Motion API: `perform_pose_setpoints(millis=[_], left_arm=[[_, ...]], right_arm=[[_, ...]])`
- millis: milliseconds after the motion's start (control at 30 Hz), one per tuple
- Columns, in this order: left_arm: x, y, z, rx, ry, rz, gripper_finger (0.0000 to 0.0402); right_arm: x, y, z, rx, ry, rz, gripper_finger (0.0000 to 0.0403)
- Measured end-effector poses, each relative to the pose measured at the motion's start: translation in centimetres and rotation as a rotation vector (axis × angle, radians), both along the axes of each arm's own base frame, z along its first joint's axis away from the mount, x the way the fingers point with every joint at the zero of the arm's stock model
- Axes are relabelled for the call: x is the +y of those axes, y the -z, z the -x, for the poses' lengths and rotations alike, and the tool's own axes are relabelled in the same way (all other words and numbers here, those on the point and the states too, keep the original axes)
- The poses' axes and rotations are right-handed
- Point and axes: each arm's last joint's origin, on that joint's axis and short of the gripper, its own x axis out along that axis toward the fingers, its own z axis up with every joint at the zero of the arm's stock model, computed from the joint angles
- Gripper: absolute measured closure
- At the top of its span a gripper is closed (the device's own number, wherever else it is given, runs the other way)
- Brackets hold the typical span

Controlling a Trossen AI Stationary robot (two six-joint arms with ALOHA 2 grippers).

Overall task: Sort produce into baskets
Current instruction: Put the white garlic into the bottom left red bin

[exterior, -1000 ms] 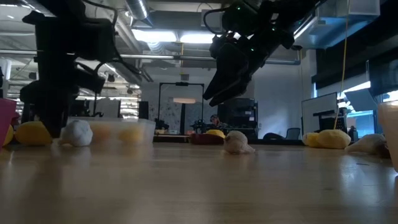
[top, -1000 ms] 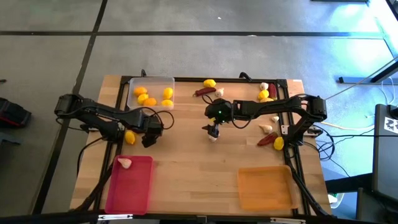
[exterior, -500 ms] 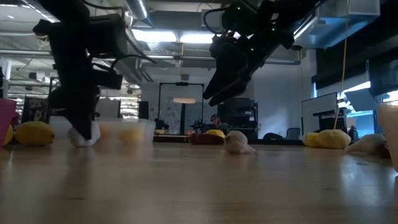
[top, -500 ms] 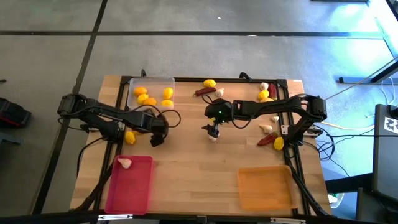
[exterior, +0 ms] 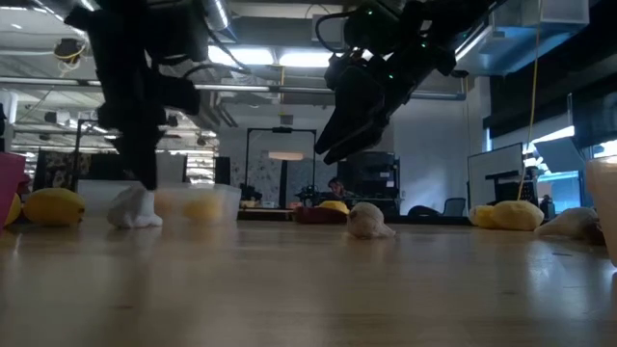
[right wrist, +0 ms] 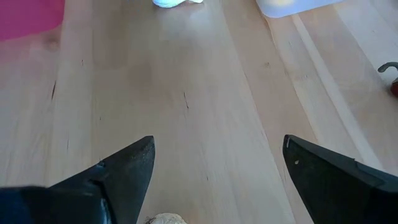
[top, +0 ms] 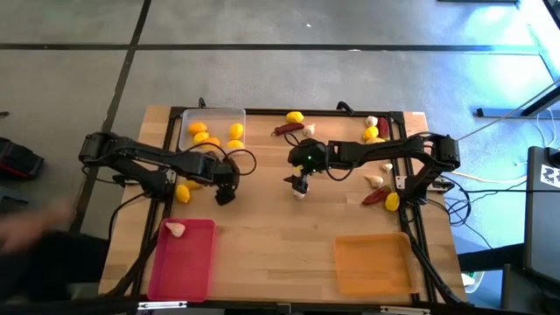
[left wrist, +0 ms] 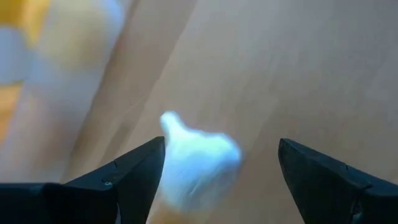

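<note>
A whitish garlic bulb (left wrist: 199,160) lies on the table between the open fingers of my left gripper (left wrist: 221,142), left of the table's middle (top: 223,191). My right gripper (top: 300,182) hangs open above a second garlic bulb (exterior: 367,220) near the middle. The clear basket (top: 213,115) at the far left holds several yellow fruits. The pink basket (top: 188,262) at the near left holds one garlic bulb (top: 176,229). The orange basket (top: 372,265) stands at the near right. My left gripper points down with a finger on either side of the garlic bulb (exterior: 134,208), which rests on the table. The bulb lies close to one finger (left wrist: 140,171), and I cannot tell whether that finger touches it.
A yellow fruit (top: 182,192) lies beside my left arm. More yellow fruits, garlic bulbs and dark red chili peppers (top: 287,129) are scattered along the far edge and the right side (top: 378,194). A blurred person (top: 35,234) shows beside the table's left edge.
My left gripper has gone toward the table's right edge and risen a little, staying open. It now stands over the garlic bulb that lay just to its right a second ago.
</note>
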Motion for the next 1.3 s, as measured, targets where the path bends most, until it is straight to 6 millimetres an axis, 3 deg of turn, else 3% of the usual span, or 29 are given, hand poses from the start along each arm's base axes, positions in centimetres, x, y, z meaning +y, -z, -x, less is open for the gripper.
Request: perform_pose_setpoints(millis=[133, 300, 567, 967, 1300], left_arm=[[0.1, 0.1, 1.1, 0.070, -0.070, -0.018, 0.0113], [0.0, 0.9, 1.3, 0.037, -0.139, -0.009, 0.0125], [-0.1, 1.0, 0.8, 0.006, -0.049, 0.005, 0.0125], [0.1, 3.8, 2.1, 0.031, -0.021, 0.012, 0.0129], [0.1, 3.7, 1.8, 0.015, 0.036, 0.001, 0.0211]], right_arm=[[0.0, 0.0, 0.0, 0.000, 0.000, 0.000, 0.0056], [0.0, 0.0, 0.0, 0.000, 0.000, 0.000, 0.0056], [0.0, 0.0, 0.0, 0.001, -0.003, 0.003, 0.0056], [0.0, 0.0, 0.0, -0.003, -0.006, 0.007, 0.0056], [0.0, -0.1, -0.1, -0.011, -0.009, 0.011, 0.0056]])
